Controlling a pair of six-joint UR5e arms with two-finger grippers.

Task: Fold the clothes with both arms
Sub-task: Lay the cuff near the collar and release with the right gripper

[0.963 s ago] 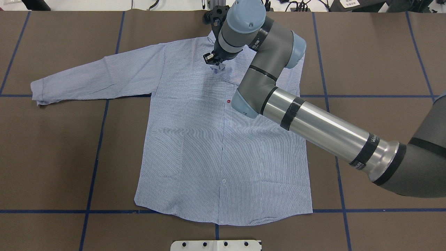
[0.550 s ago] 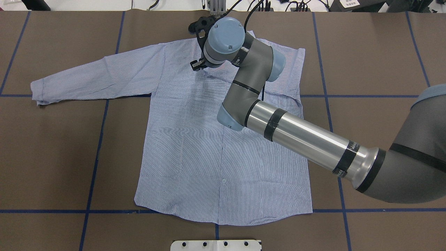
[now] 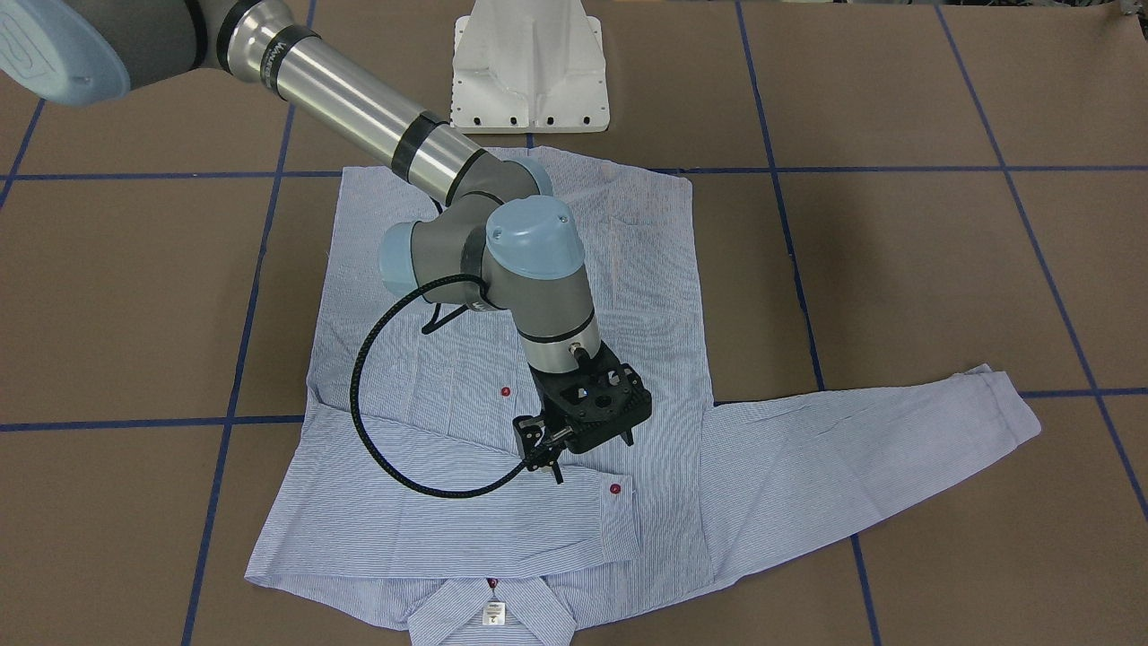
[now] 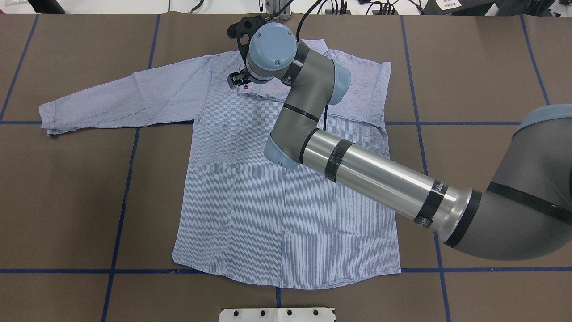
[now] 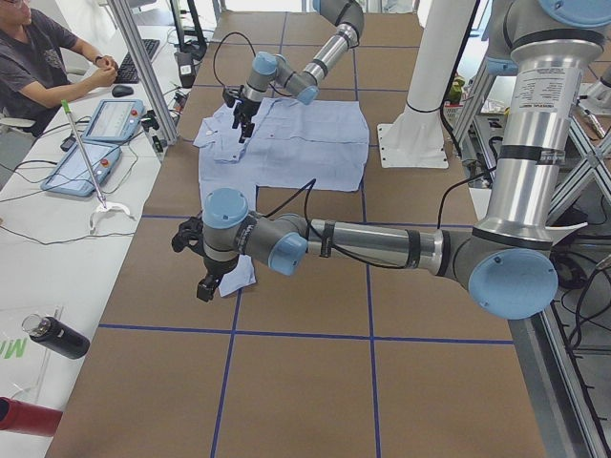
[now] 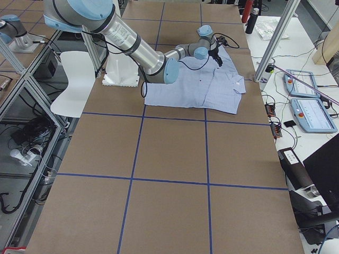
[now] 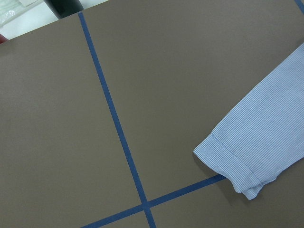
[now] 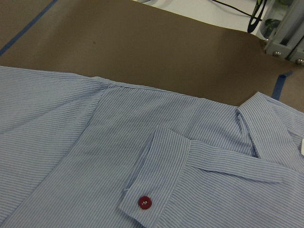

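The shirt (image 4: 268, 214) lies flat on the worktop (image 4: 67, 201), one sleeve (image 3: 430, 520) folded across the chest. My right tool (image 3: 596, 422) hangs above its cuff (image 3: 619, 520), and my left tool (image 5: 203, 286) is near the other cuff (image 5: 239, 275). The right one is fully open; how far the left one is open, I cannot tell.

Brown bench (image 4: 67, 201) gridded with blue tape (image 4: 53, 271), white desk (image 5: 29, 258) with two tablets (image 5: 81, 170), mouse (image 5: 122, 91), black bottle (image 5: 57, 336), seated person (image 5: 38, 57), aluminium posts (image 5: 143, 67)

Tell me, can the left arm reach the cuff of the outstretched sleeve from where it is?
Probably yes: the left gripper hangs just beside the cuff, with only bare table between.
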